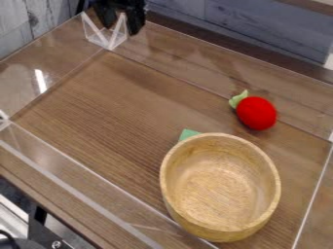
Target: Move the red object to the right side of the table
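At the top left, the dark robot hand (115,14) hangs above the far corner of the tabletop (117,107), mostly cut off by the frame edge; its fingers seem spread and empty. Lower down, right of centre, sits a large wooden bowl (220,186). Further right, near the clear wall, lies the red object (256,112), apart from the bowl.
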You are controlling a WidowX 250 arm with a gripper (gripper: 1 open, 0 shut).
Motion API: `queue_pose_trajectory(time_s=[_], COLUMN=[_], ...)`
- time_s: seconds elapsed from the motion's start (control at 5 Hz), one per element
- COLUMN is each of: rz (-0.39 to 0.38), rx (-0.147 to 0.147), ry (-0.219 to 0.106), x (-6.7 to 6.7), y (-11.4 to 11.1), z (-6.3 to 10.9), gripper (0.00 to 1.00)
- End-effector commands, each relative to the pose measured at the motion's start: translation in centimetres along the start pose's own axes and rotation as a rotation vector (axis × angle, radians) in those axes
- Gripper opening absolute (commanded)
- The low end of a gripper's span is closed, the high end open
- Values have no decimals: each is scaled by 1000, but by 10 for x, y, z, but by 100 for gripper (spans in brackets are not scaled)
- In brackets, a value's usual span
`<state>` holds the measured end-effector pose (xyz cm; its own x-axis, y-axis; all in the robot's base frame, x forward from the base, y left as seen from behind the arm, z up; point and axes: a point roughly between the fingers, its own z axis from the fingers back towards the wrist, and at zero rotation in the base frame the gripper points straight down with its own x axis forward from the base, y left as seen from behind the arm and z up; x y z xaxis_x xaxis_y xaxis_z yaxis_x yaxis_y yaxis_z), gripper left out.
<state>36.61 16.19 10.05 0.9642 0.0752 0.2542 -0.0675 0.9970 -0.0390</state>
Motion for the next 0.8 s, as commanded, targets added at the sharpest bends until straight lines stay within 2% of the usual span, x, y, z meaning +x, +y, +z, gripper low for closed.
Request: queue_pose_trajectory(time_s=[0.0,0.2,0.6], rz=[-23,-27,135], rx=[27,13,9], ry=[-86,-71,-35], x=[11,8,1], y=[-2,-19,-73], z=[28,26,31], gripper=[0,100,100])
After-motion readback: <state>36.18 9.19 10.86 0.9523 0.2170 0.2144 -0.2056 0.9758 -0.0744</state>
